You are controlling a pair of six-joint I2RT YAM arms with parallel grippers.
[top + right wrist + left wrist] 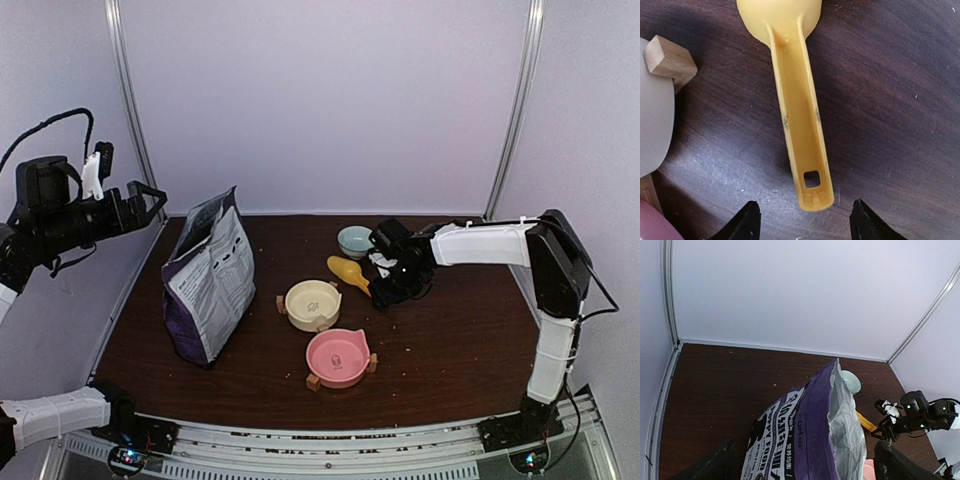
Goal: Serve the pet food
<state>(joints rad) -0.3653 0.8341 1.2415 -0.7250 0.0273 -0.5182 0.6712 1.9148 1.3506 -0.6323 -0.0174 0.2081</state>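
The pet food itself is hidden; the open purple-and-white bag stands upright at the table's left, and its mouth shows only silvery lining. My left gripper hangs high above and left of the bag, open and holding nothing; in the left wrist view the left gripper looks down on the bag top. A yellow scoop lies face down on the table. My right gripper is low over the table, open, with the end of the scoop handle just ahead of its fingertips and not touched.
A cream bowl on wooden feet sits mid-table, a pink bowl nearer the front, and a pale blue bowl behind the scoop. The cream bowl's rim and a wooden foot lie left of the scoop. Walls enclose the table.
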